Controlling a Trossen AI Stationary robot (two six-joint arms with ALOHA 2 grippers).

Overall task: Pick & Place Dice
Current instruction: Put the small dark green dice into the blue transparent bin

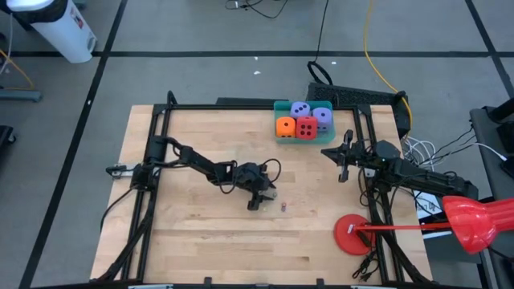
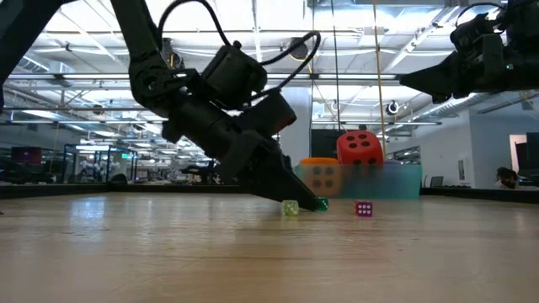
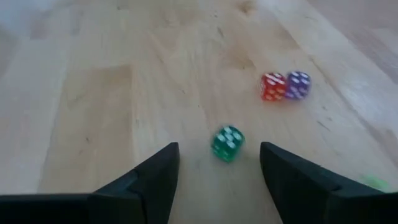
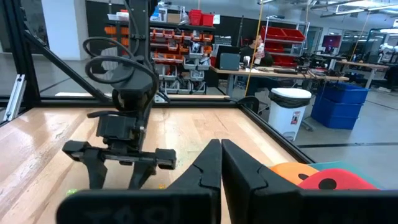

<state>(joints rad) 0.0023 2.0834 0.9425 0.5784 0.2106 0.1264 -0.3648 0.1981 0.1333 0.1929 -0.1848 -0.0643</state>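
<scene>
Left wrist view: my left claw (image 3: 219,180) gapes empty around a small translucent green die (image 3: 226,143); nothing picked yet.

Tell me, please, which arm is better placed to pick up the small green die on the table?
Left, probably. The left gripper is open and low at the table, with the green die just ahead of its fingertips. The right gripper is shut and sits farther away, near the tray.
</scene>
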